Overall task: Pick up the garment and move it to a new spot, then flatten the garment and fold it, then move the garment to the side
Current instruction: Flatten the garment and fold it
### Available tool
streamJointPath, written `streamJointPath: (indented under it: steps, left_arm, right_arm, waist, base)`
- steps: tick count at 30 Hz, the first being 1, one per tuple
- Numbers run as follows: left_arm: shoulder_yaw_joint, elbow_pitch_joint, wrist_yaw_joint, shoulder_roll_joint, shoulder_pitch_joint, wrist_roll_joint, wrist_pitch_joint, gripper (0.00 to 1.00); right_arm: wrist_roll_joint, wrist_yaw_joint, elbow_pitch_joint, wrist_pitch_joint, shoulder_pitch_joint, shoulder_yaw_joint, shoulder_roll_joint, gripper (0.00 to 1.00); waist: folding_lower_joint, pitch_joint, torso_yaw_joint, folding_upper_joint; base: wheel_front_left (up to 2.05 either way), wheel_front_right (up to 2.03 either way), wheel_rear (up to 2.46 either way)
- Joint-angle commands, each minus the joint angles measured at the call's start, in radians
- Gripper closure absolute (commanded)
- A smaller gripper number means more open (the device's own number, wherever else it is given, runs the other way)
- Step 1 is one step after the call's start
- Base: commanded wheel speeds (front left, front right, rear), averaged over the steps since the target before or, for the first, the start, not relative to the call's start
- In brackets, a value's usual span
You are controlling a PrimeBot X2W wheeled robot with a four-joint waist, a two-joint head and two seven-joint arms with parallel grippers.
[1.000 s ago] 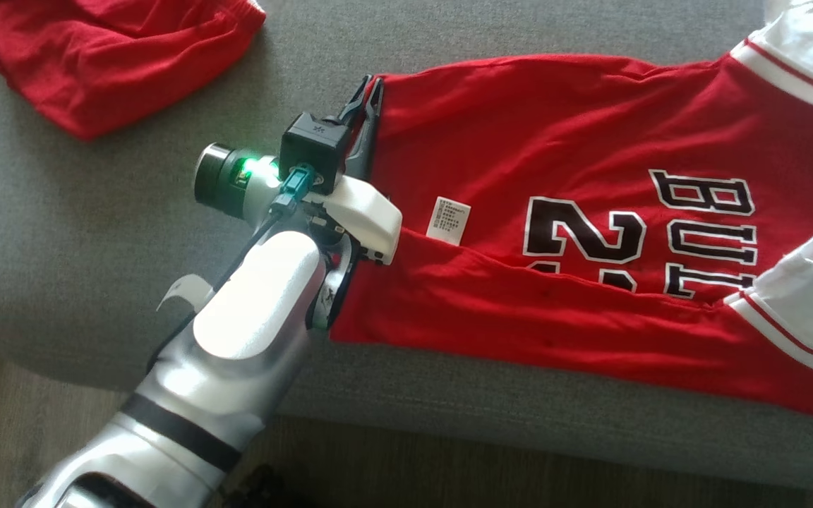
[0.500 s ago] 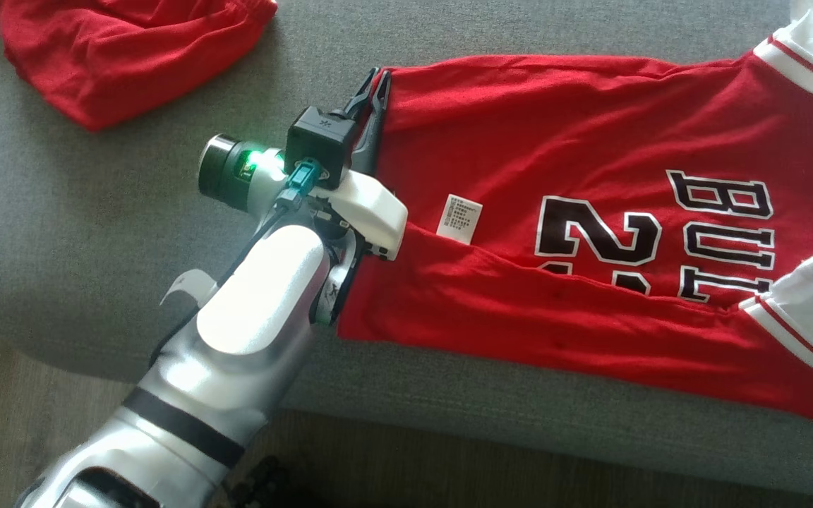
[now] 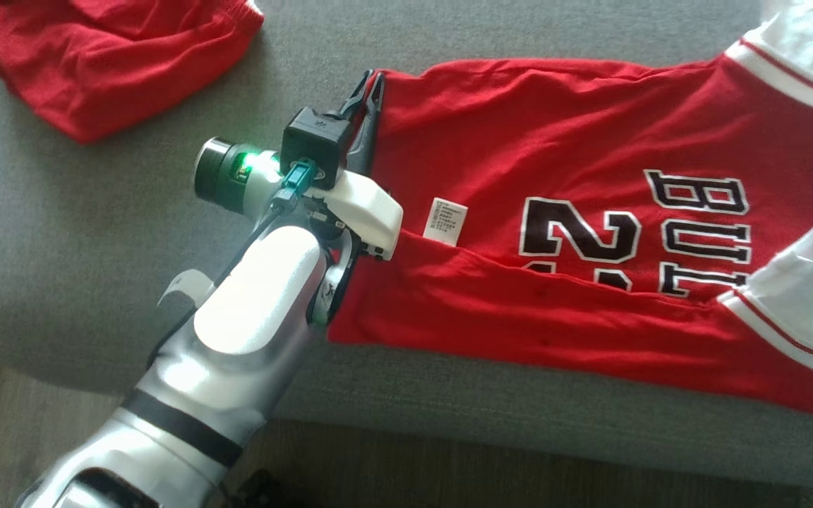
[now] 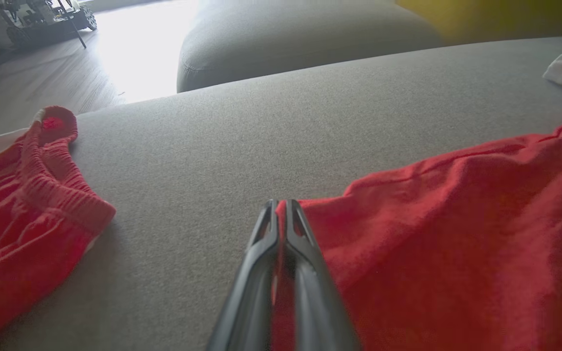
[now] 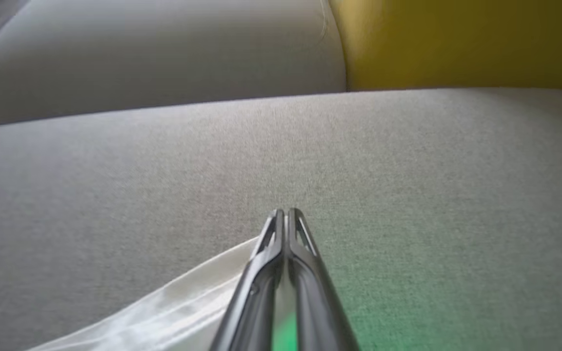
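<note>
While one grey couch (image 3: 96, 233) bears everything, one red jersey (image 3: 555, 141) lies spread there, one long edge folded in. Further folds and the move aside look undone. One red shorts (image 3: 96, 63) lies apart. Two grippers: left gripper (image 3: 374, 77) clamped on the hem, right gripper (image 5: 285, 212) pressed together at white cloth (image 5: 164, 312), grip unclear. One label (image 3: 446, 221).

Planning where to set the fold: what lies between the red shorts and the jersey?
Bare grey cushion, as the left wrist view shows; the left hand pinches the jersey at its edge.
</note>
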Motion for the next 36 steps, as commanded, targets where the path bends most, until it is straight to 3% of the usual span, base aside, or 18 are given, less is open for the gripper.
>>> streamJointPath:
  steps: [1, 10, 26, 36]
  left_arm:
    - [0.035, -0.017, 0.002, 0.024, -0.007, 0.003, -0.012, 1.00]
    - [0.063, 0.013, 0.002, 0.059, 0.034, -0.006, -0.012, 1.00]
    - [0.120, 0.032, 0.008, 0.124, 0.116, -0.039, -0.012, 1.00]
    - [0.143, -0.007, 0.017, 0.177, 0.207, -0.061, -0.012, 1.00]
  right_arm:
    - [0.016, 0.000, -0.028, -0.031, 0.014, 0.014, 0.034, 1.00]
    - [0.121, 0.000, -0.076, -0.093, 0.056, 0.142, 0.122, 1.00]
    - [0.279, 0.000, -0.183, -0.073, 0.187, 0.289, 0.065, 1.00]
    - [0.376, 0.000, -0.310, 0.023, 0.336, 0.378, 0.060, 1.00]
  waist:
    - [0.0000, -0.026, -0.023, -0.0001]
    - [0.0000, -0.126, -0.119, -0.0001]
    - [0.0000, -0.264, -0.202, -0.0001]
    - [0.0000, -0.348, -0.224, -0.0001]
  base:
    - [0.00, 0.00, 0.00]
    - [0.00, 0.00, 0.00]
    - [0.00, 0.00, 0.00]
    - [0.00, 0.00, 0.00]
